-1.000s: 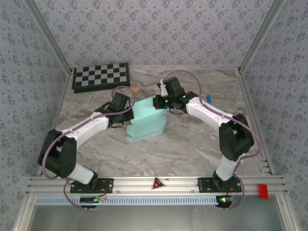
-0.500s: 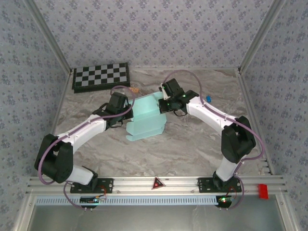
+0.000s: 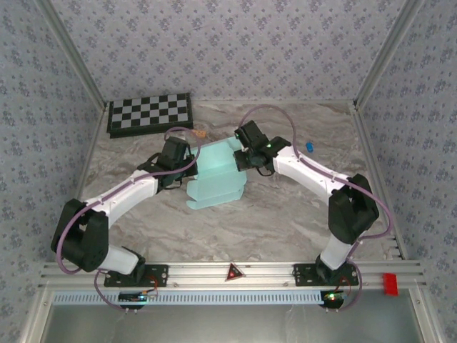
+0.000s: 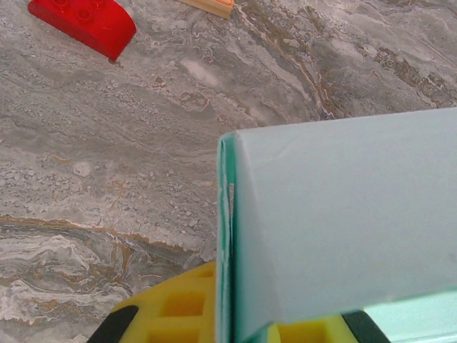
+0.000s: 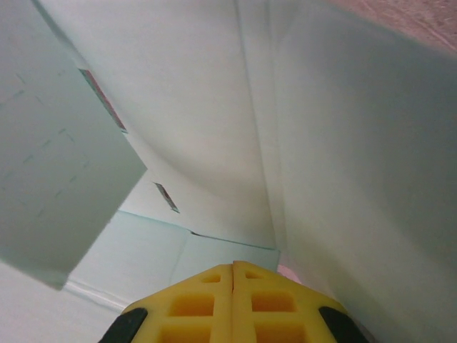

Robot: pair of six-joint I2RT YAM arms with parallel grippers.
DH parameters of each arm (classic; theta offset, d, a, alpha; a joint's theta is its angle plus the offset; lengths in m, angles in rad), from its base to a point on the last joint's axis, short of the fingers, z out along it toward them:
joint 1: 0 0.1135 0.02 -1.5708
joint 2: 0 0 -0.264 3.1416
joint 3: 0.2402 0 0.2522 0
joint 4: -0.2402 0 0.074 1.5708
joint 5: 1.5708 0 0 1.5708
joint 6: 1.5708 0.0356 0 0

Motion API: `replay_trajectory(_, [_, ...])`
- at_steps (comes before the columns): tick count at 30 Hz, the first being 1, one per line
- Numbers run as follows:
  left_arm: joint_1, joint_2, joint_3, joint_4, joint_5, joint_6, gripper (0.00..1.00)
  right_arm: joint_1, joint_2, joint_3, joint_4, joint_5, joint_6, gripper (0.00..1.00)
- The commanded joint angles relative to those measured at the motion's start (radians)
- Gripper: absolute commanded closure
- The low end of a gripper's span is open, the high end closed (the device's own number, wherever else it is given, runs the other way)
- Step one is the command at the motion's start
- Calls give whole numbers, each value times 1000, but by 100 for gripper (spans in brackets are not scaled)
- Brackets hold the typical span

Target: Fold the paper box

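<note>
Top external view, fold in progress: paper box point(image 3: 218, 179) at the centre of the marble table point(image 3: 285, 214), partly raised, one pale cyan wall standing, lower panels lying flat toward 6 o'clock. Left gripper point(image 3: 190, 170) at the box's 9 o'clock edge, clamped on the card. Left wrist view: wall edge pinched between yellow pads point(image 4: 178, 311), red block point(image 4: 82, 21) on the table at 11 o'clock. Right gripper point(image 3: 240, 158) at the box's 1 o'clock corner, jaws fully closed on nothing. Right wrist view: pads point(image 5: 207, 304) pressed together, tip nosed in among the walls, loose flap point(image 5: 57, 164) at 9 o'clock. Checkerboard point(image 3: 150, 113) at the table's 11 o'clock, well apart.

Step judged in hand: pressing a wall over from inside with the closed right tip, anchored by the left pinch. Advice:
- Hold the left pinch firm and low.
- Press along the scored crease, not mid-panel, to spare the thin card from buckling.
- Push slowly.
- Watch for sliding on the smooth marble.

Pose:
- Left arm: base at 7 o'clock, forearm running toward 1 o'clock, wrist tipped down.
- Right arm: base at 5 o'clock, elbow raised near 3 o'clock, forearm reaching toward 10 o'clock, wrist bent into the box.
</note>
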State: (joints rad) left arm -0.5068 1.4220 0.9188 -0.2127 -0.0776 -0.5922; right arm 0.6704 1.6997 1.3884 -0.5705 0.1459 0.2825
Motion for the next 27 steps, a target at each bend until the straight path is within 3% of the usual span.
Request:
replay_trajectory(1, [-5, 5, 1, 12, -19, 12, 100, 1, -26, 23, -78, 81, 0, 100])
replay_trajectory(17, [-5, 24, 12, 15, -19, 12, 100, -15, -7, 10, -99, 65, 13, 100])
replay_trajectory(27, [-5, 23, 11, 19, -13, 12, 100, -56, -41, -52, 15, -136, 50, 100])
